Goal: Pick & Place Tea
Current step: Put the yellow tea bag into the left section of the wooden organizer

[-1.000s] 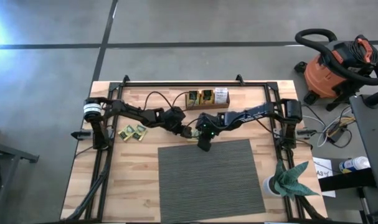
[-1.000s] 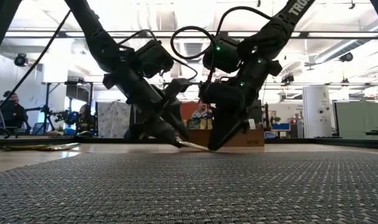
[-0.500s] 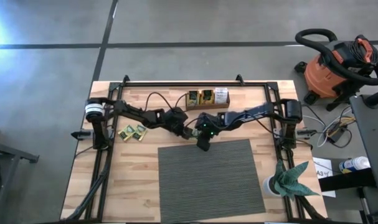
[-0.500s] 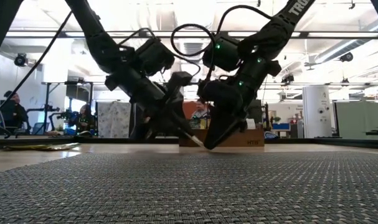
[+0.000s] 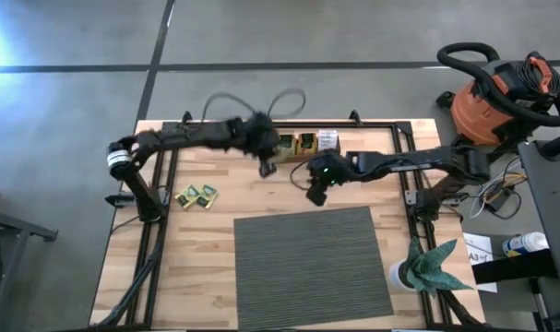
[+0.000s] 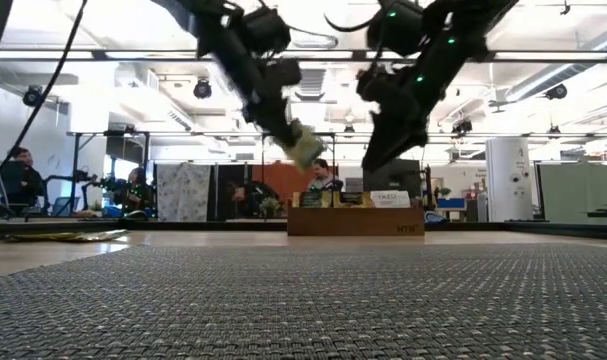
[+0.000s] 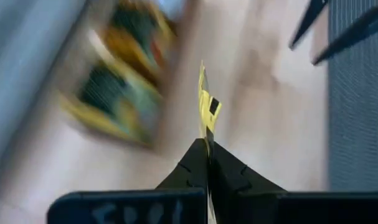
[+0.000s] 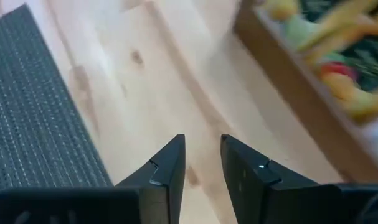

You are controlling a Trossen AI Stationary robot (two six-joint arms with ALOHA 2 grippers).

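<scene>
Nearest the wooden tray (image 5: 307, 145), on its mat side, the right gripper (image 8: 201, 163) hovers empty, fingers slightly parted. Beside the tray, the left gripper (image 7: 208, 163) pinches 1 yellow tea sachet (image 7: 207, 109) aloft; next, probably, lower it into a compartment. Farther off, 2 sachets (image 5: 196, 195) lie on the pale wooden table (image 5: 201, 249); workshop beyond.

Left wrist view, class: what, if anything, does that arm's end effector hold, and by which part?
The left end effector pinches a yellow-green tea sachet by its edge. The right end effector holds nothing.
</scene>
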